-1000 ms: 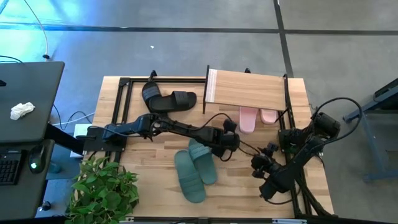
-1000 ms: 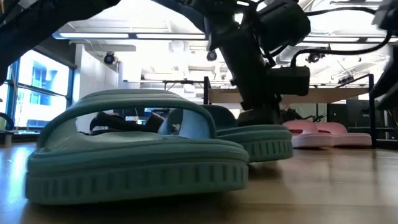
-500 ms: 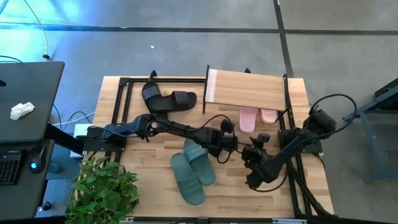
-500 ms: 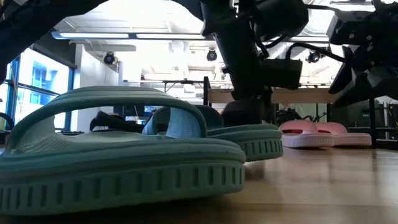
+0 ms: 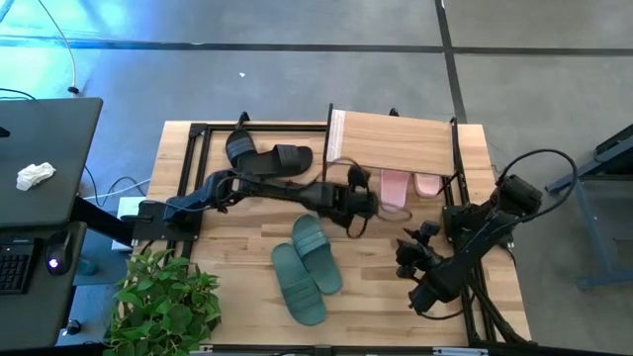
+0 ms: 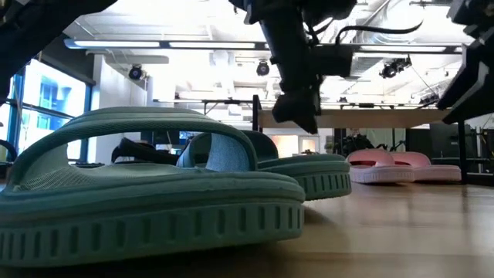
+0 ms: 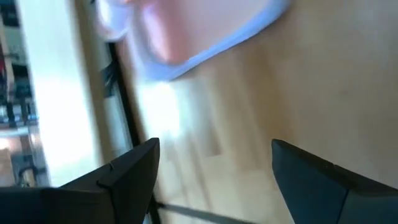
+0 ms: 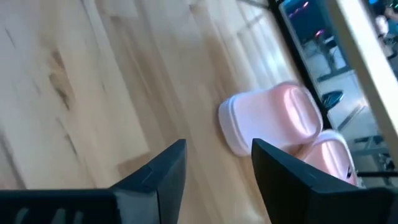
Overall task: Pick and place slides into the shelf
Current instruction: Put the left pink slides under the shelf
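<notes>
The two teal slides (image 5: 307, 269) lie side by side, soles on the table, near its middle; they fill the low view (image 6: 154, 201). The pink pair (image 5: 408, 187) sits under the shelf (image 5: 391, 141), heels sticking out. The black pair (image 5: 267, 158) lies left of the shelf. My left gripper (image 5: 361, 200) hangs open above the table, just in front of the shelf and left of the pink slides (image 7: 199, 31). My right gripper (image 5: 410, 252) is open over bare table to the right, facing the pink pair (image 8: 273, 118).
A potted plant (image 5: 163, 302) stands at the table's near left corner. A black frame rail (image 5: 193, 168) runs along the table's left side. Bare wood lies between the teal slides and the right arm. A desk with a keyboard (image 5: 40, 178) stands left of the table.
My left gripper has risen off the farther teal slide and moved toward the shelf's front. The teal pair slid a little toward the near edge before that. My right gripper swung left toward the table's middle, then drew back to the right.
</notes>
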`<state>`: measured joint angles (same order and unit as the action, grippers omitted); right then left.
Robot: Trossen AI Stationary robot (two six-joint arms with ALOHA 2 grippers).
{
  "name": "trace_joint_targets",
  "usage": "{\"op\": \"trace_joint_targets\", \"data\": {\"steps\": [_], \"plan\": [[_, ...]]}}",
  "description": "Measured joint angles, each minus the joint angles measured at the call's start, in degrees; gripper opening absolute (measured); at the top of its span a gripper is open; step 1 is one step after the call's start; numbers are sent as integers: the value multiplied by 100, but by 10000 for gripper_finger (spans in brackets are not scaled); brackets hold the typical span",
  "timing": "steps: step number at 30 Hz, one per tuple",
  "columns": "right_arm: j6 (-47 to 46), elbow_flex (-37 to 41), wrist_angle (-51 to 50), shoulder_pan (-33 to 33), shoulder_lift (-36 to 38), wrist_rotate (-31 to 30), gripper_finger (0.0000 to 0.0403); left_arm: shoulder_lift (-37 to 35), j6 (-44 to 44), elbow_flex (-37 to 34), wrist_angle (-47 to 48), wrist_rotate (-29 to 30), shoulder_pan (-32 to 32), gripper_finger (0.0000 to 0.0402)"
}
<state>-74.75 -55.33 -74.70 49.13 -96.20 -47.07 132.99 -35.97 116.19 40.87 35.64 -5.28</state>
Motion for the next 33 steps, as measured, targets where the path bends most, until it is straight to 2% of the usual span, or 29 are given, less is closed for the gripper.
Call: {"op": "trace_joint_targets", "data": {"steps": [4, 7, 10, 14, 17, 25, 30, 33], "plan": [[13, 0, 0, -49, 0, 86, 172, -130, 22, -8, 75, -299, -300, 289], [-23, 19, 19, -47, 0, -88, 172, -328, 18, -6, -31, -969, -478, 289], [-302, 447, 314, -55, 79, 9, 172, -539, -104, -1, -206, -1425, -577, 289], [-422, 1257, 1351, -64, 246, 253, 172, -911, -164, 1, -157, -1665, -603, 289], [-257, 1467, 1588, -157, 405, 271, 172, -1179, -247, 5, -16, -1868, -588, 289], [1415, 1495, 1763, -879, 840, 254, 172, -1295, -273, -56, 533, -2877, -512, 289], [2798, 1495, 2214, -1364, 883, 219, 172, -1380, -132, -722, 282, -2882, -483, 289], [3256, 1495, 2233, -1625, 883, 236, 172, -1744, -108, -1084, -133, -2869, -450, 289]]}}
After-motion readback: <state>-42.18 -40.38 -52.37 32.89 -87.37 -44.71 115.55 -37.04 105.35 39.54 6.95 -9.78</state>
